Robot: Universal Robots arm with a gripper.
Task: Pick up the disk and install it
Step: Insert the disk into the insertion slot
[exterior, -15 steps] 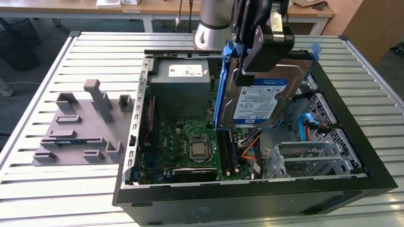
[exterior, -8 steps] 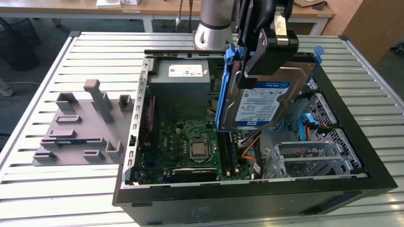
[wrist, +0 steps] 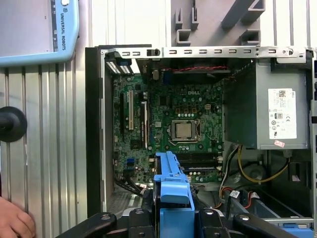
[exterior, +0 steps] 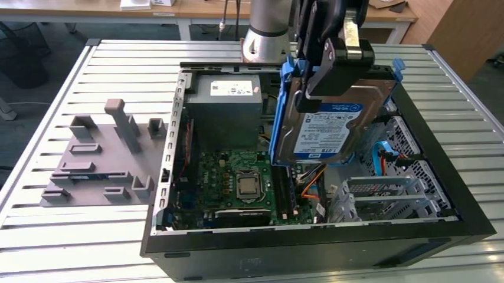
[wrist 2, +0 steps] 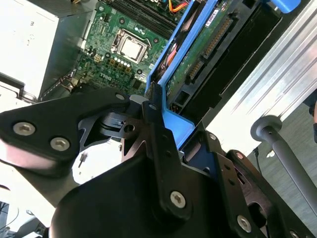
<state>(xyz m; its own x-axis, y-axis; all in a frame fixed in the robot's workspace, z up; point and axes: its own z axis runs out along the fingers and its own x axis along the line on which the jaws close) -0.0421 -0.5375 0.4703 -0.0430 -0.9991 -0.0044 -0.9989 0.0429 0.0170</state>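
Since the gripper (exterior: 315,88) runs off the picture edge in the exterior view, you only get its lower part, and its black body covers the upper end of the disk (exterior: 334,127). The disk hides the interior behind it, so you can't tell whether its lower edge touches anything inside the computer case (exterior: 169,153). In the first wrist view you see just the blue frame (wrist: 171,186) at one end of the disk, with the rest cut off at the picture edge. A hand (wrist: 14,220) is also cut off at a corner there, outside the case. In the second wrist view the very tips of the gripper are buried behind the frame and hard to make out.

The gripper is clamped on the disk. Its fingers (exterior: 311,97) pinch the upper end, one lying over the label side in the exterior view. In the second wrist view the black fingers (wrist 2: 154,124) squeeze the blue frame.

The disk hangs below the gripper, tilted close to upright. Its label faces the exterior camera and its green circuit-board side (wrist 2: 203,49) shows in the second wrist view. It sits over the open case, to the exterior view's right of the power supply (exterior: 228,100) and motherboard (exterior: 236,180). The drive cage (exterior: 393,191) is further to the exterior view's right. A grey fixture (exterior: 102,159) lies outside the case, well apart from the disk.
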